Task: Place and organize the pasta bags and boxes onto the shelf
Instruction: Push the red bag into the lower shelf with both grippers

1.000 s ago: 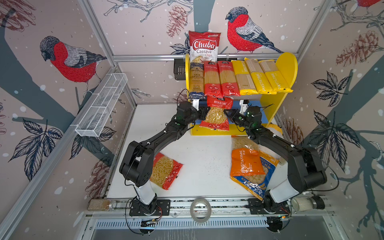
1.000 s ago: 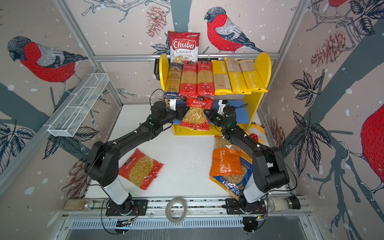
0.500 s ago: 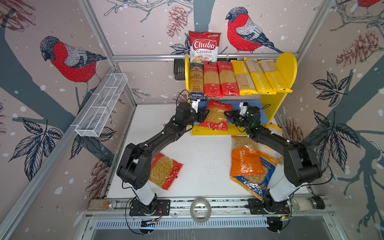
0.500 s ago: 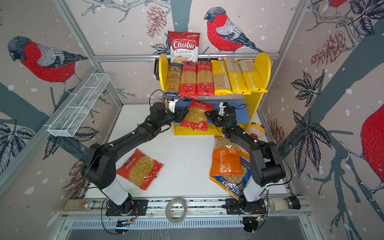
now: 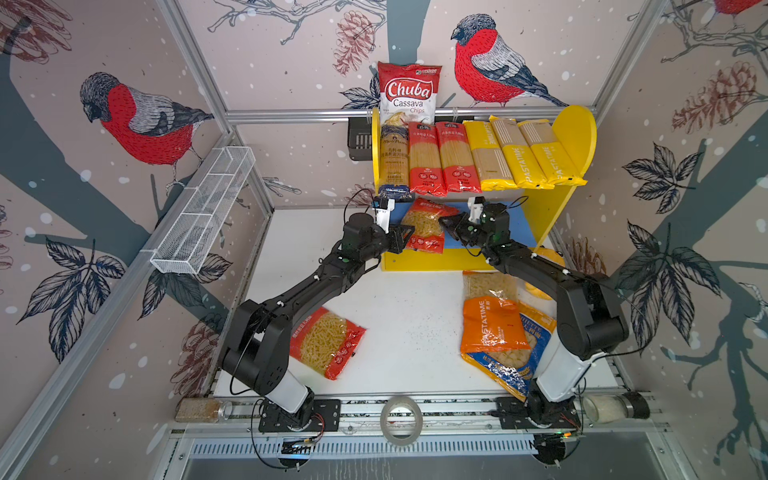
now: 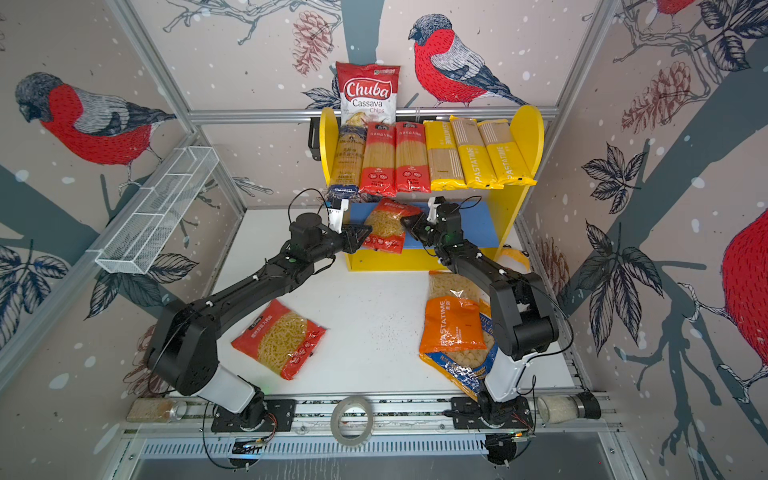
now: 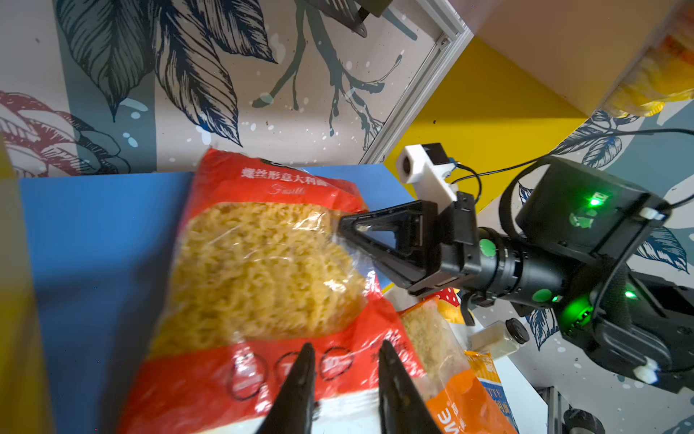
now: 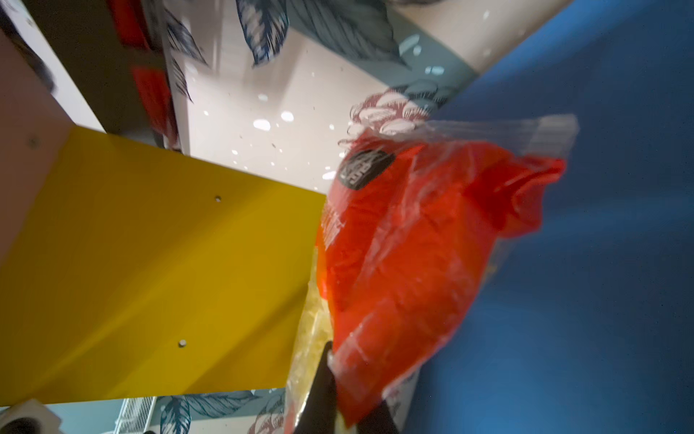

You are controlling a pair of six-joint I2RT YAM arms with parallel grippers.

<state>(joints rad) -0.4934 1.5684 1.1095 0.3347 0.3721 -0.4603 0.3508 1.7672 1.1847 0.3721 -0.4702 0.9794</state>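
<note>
Red clear-windowed fusilli bag point(image 5: 424, 226) centre frame, askew on blue lower shelf board point(image 5: 519, 224). Right gripper point(image 5: 444, 222) pinches its side edge; left gripper point(image 5: 408, 233) jaws parted, seemingly off bag. Push deeper, lay flat, then release slowly.

We note two black jointed arms, left arm point(image 5: 307, 286) and right arm point(image 5: 540, 266), white base segments point(image 5: 291, 390), small glowing green lights point(image 7: 595, 201), thin black cables point(image 7: 646, 131), white camera mounts point(image 7: 428, 169), black triangular open-frame fingers point(image 7: 417, 240).

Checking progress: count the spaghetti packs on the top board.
6, side by side: dark blue pack leftmost, two red packs next, three yellow packs rightmost. None looks hidden.
</note>
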